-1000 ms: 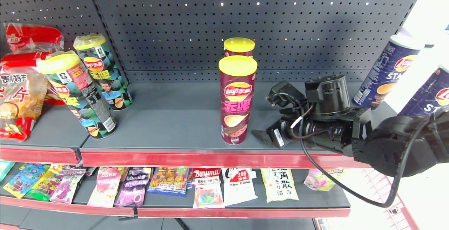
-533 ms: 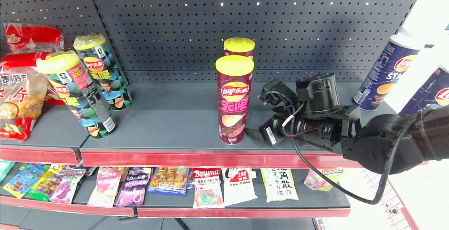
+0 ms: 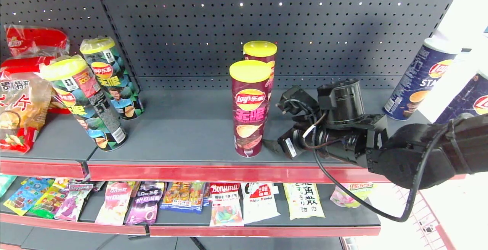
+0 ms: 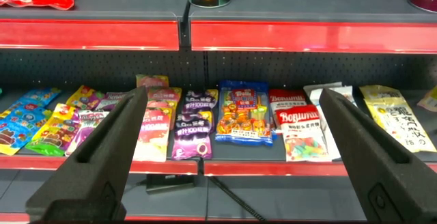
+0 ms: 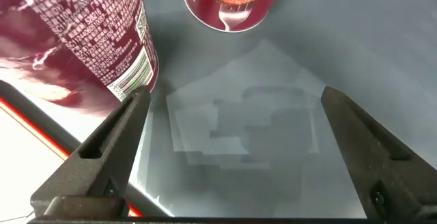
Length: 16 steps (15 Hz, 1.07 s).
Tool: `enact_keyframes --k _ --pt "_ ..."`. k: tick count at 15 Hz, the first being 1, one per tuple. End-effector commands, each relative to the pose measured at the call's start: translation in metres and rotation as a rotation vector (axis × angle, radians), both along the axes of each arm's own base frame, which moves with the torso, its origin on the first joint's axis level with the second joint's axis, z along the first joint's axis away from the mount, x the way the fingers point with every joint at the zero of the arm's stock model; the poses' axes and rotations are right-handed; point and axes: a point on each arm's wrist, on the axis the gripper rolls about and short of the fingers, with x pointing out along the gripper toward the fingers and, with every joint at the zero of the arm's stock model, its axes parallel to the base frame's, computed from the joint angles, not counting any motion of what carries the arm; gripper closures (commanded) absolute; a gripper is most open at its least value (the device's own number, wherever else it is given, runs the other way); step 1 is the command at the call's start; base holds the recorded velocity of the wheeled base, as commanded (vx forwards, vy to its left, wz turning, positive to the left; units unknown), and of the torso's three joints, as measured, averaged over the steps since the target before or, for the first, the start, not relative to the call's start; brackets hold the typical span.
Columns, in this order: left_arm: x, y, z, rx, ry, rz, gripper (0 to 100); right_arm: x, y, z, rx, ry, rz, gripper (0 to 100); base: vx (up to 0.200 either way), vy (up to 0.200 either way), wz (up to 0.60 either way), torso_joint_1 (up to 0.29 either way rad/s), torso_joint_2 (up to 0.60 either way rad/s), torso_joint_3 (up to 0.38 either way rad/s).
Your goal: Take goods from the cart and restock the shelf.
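Maroon can (image 3: 249, 107), yellow lid, stands upright near the front edge of the shelf (image 3: 183, 128), about mid-length. Right pincer (image 3: 271, 146) lies low at its base, on the side toward the shelf's right end, just beside it; contact cannot be told. In the head view the wrist hides the far finger. Right wrist view: fingers spread wide, holding nothing, the can cut off beside one finger, a second can (image 5: 232, 5) beyond. Left pincer (image 4: 233, 94) gapes wide, unladen, facing snack bags (image 4: 242, 111) on the lower shelf.

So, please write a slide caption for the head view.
Open right gripper beside a tall maroon yellow-lidded chip can on the grey metal shelf.
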Motion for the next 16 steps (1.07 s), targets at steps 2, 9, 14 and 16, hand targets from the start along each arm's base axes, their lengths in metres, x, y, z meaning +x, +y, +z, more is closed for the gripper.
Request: enact_keyframes --k 2,9,14,16 --pt "0.0 0.0 0.0 0.0 0.0 0.0 0 -0.001 -0.001 0.001 0.002 -0.003 -0.001 0 0.0 0.0 0.0 0.0 0.0 0.0" --pt "0.0 0.0 0.0 0.0 0.0 -0.001 0 -0.076 -0.065 0.039 0.094 -0.054 -0.042 0 0.0 0.0 0.0 0.0 0.0 0.0" --pt "0.0 0.0 0.0 0.0 0.0 0.0 0 -0.206 -0.174 0.004 0.147 -0.09 -0.108 0 0.0 0.0 0.0 0.0 0.0 0.0" --pt "0.0 0.0 0.0 0.0 0.0 0.0 0 -0.252 -0.201 -0.008 0.179 -0.083 -0.22 0 0.0 0.0 0.0 0.0 0.0 0.0"
